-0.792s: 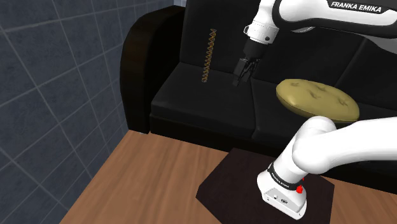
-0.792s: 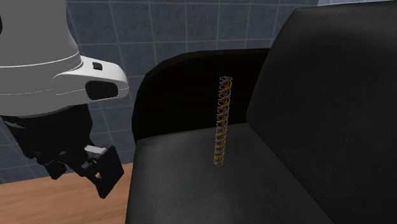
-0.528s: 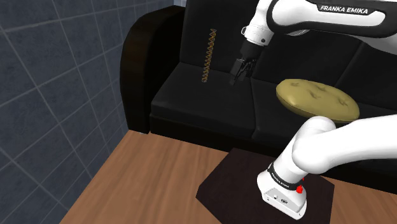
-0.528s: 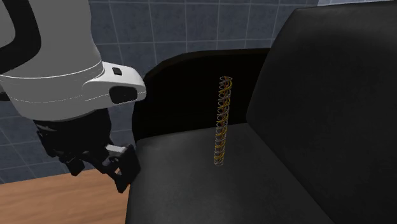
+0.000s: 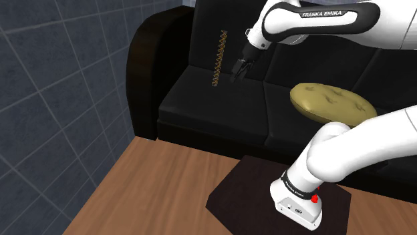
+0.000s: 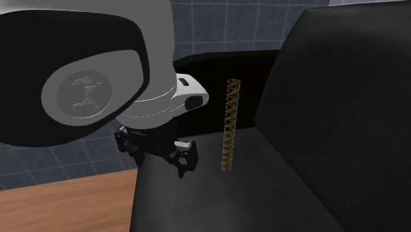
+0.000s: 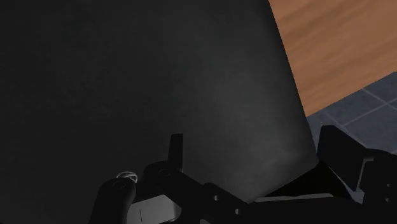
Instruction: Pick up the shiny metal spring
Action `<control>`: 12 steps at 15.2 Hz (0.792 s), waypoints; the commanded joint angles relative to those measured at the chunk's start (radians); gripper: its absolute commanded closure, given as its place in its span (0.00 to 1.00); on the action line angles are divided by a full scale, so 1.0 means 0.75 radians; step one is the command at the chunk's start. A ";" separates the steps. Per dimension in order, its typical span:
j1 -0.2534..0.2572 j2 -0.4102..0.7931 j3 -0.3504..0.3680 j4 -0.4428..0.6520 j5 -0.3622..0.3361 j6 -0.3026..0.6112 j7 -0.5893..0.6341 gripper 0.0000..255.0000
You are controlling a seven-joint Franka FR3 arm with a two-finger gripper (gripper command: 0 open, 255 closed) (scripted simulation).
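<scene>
The spring [image 5: 218,59] is a long thin coil with silver and gold turns. It stands upright on the black sofa's seat [image 5: 200,110], clear of the backrest. In the second exterior view the spring [image 6: 230,125] rises from the seat cushion. My black gripper [image 5: 236,71] hovers just above the seat, a short way to the shoulder view's right of the spring's lower end. It is close to the spring [image 6: 230,125] but apart from it, with the gripper [image 6: 184,161] at the height of the coil's base. In the wrist view the gripper [image 7: 254,153] is open, with nothing between its fingers.
An olive cushion [image 5: 333,105] lies on the sofa to the shoulder view's right. The sofa's tall armrest [image 5: 144,73] stands beyond the spring. The stand [image 5: 299,203] sits on a dark mat [image 5: 234,193] on the wooden floor [image 5: 154,193]. A blue-grey tiled wall [image 5: 60,87] borders the left.
The gripper has swung to the shoulder view's left and slightly up, closing most of the gap to the spring. The spring has not moved.
</scene>
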 commanded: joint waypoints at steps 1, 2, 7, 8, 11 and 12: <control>0.004 0.063 -0.036 0.025 0.012 0.086 -0.054 0.00; 0.008 0.100 -0.055 0.042 0.022 0.128 -0.083 0.00; 0.041 0.297 -0.152 0.155 0.115 0.311 -0.242 0.00; 0.049 0.338 -0.171 0.183 0.142 0.342 -0.278 0.00; 0.074 0.464 -0.228 0.279 0.243 0.421 -0.396 0.00; 0.080 0.507 -0.245 0.315 0.284 0.442 -0.438 0.00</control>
